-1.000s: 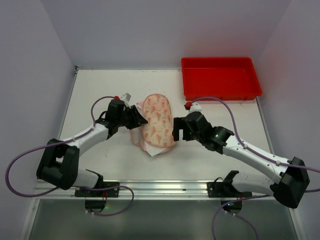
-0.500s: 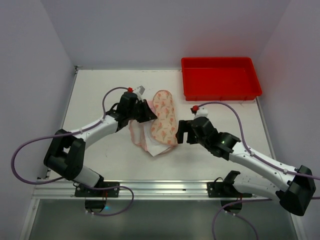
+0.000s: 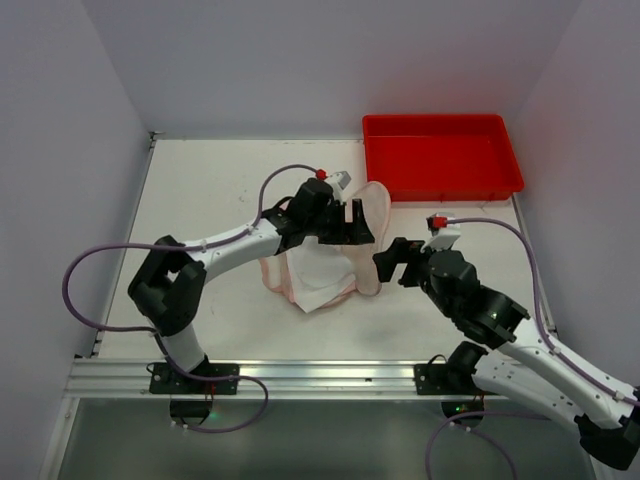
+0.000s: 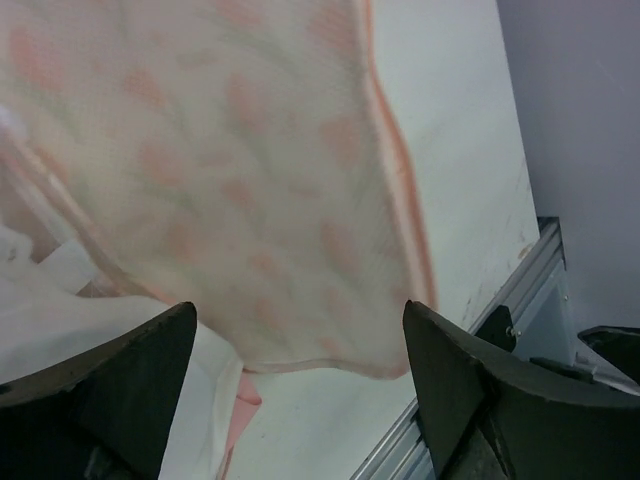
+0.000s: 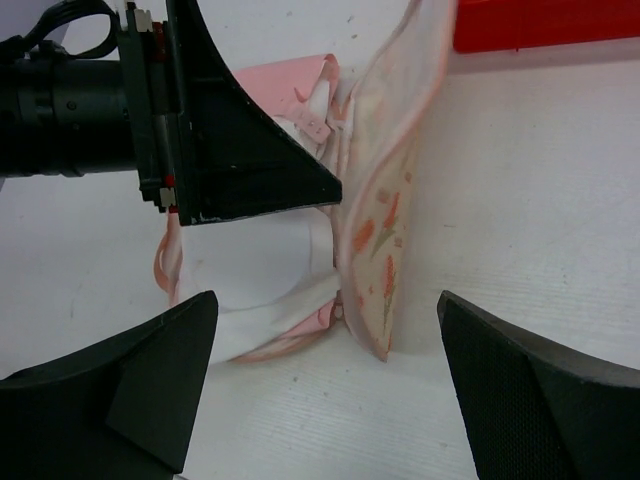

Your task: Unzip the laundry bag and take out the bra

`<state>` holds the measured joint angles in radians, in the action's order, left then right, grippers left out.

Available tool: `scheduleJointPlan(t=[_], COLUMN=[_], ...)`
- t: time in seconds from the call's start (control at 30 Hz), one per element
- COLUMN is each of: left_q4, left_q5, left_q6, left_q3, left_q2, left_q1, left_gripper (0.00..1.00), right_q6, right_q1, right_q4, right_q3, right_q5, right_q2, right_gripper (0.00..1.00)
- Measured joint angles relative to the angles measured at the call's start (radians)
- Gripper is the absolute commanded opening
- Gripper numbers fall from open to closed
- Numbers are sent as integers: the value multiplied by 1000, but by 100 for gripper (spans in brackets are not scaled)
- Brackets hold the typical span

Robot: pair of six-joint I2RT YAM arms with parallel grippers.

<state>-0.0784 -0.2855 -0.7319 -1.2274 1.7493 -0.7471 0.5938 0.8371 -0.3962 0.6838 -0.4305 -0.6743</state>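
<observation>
The laundry bag [image 3: 374,238] lies at mid-table with its printed top flap [image 5: 392,200] turned up on edge toward the right. Inside it shows the bra [image 3: 318,268], a white cup [image 5: 250,262] with pink trim. My left gripper [image 3: 349,216] hangs over the bag's far end, open, and its black fingers [image 5: 245,165] show in the right wrist view. In the left wrist view the flap [image 4: 230,150] fills the space beyond the left gripper [image 4: 300,312], with nothing between the jaws. My right gripper [image 3: 393,262] stands open just right of the flap, and the right gripper [image 5: 328,302] holds nothing.
A red tray [image 3: 440,155] stands at the back right, its edge [image 5: 545,25] just beyond the flap. Pink cloth [image 5: 285,85] sticks out at the bag's far side. The metal rail [image 3: 300,375] runs along the near edge.
My left gripper has swept right across the bag, turned the top flap over toward the right, and opened. My right gripper has drawn back to the right, still open.
</observation>
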Motion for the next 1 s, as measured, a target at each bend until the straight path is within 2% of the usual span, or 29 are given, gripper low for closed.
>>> scheduleJointPlan(t=[0.1, 0.2, 0.3, 0.53, 0.77, 0.9, 1.0], left_q4=[-76, -153, -192, -248, -375, -368, -357], left_q5=[71, 134, 145, 125, 98, 120, 120], left_q6=[15, 34, 46, 106, 230, 248, 259], left_q3=[-2, -3, -3, 73, 167, 293, 369], left_q2=[-31, -100, -183, -349, -454, -563, -586], left_q1=[5, 32, 105, 421, 659, 686, 695], left_gripper=[97, 100, 100, 100, 100, 100, 100], right_q6=[-28, -60, -92, -160, -211, -220, -213], right_q1=[0, 0, 0, 2, 71, 134, 164], right_q4=[15, 39, 69, 133, 158, 140, 105], right_q3=[2, 17, 58, 226, 412, 522, 612], right_q5=[4, 30, 65, 198, 259, 228, 177], right_q2=[-20, -82, -180, -464, -828, -1008, -1113], right_gripper=[92, 92, 91, 87, 85, 84, 80])
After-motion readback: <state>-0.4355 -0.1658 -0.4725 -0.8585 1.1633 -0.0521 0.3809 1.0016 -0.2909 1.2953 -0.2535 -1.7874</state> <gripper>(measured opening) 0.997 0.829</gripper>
